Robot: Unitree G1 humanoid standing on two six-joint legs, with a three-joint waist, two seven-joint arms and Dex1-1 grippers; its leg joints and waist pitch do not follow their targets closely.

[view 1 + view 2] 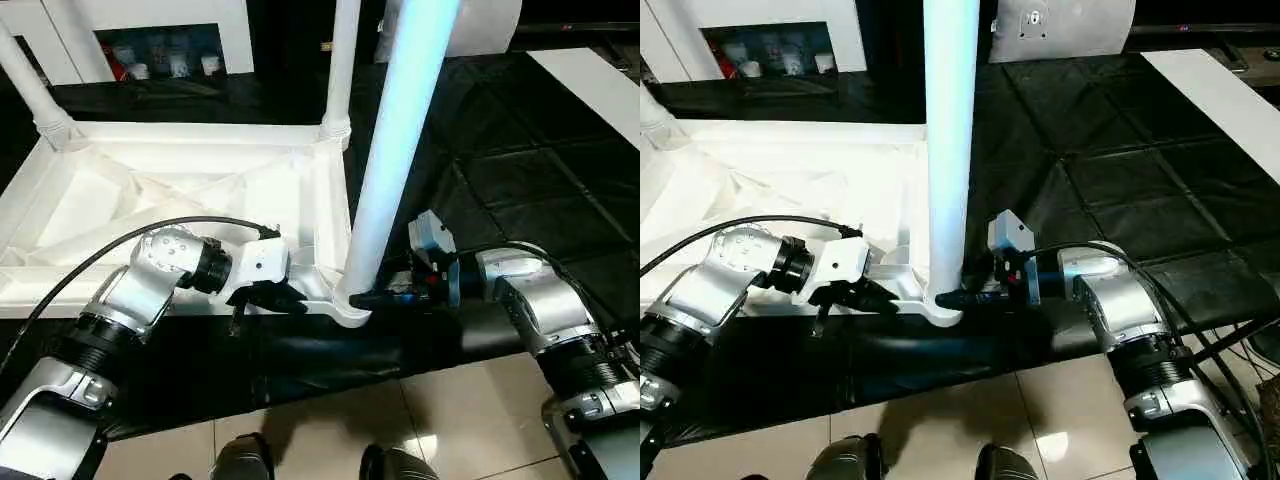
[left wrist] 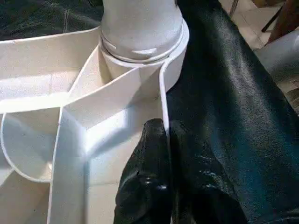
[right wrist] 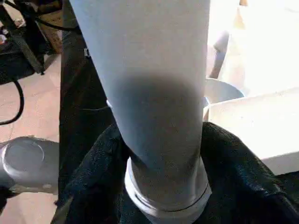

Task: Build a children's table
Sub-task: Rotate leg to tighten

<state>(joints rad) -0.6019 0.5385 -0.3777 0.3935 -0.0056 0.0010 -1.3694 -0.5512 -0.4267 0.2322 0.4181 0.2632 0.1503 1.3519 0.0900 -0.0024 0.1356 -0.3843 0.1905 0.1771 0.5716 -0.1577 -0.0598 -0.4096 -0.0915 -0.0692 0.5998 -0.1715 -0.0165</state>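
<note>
The white table top [image 1: 200, 200] lies upside down on a black mat, its ribs facing up. A long white leg [image 1: 400, 130] stands upright in the near right corner socket [image 1: 352, 305]. My right gripper [image 1: 366, 297] is shut on this leg just above the socket, and its black fingers [image 3: 93, 177] wrap both sides of the leg [image 3: 149, 93]. My left gripper [image 1: 288, 298] is shut on the table top's near rim, beside the same corner. Its fingertips [image 2: 156, 135] pinch the thin rim wall [image 2: 163, 93]. Two more legs stand in the far right [image 1: 342, 60] and far left [image 1: 30, 85] sockets.
The black mat [image 1: 520, 170] spreads to the right of the table top. Its front edge meets a tiled floor [image 1: 450, 420], where my feet [image 1: 245, 460] show. White shelving [image 1: 160, 40] stands at the back and a white board [image 1: 590, 90] lies at the far right.
</note>
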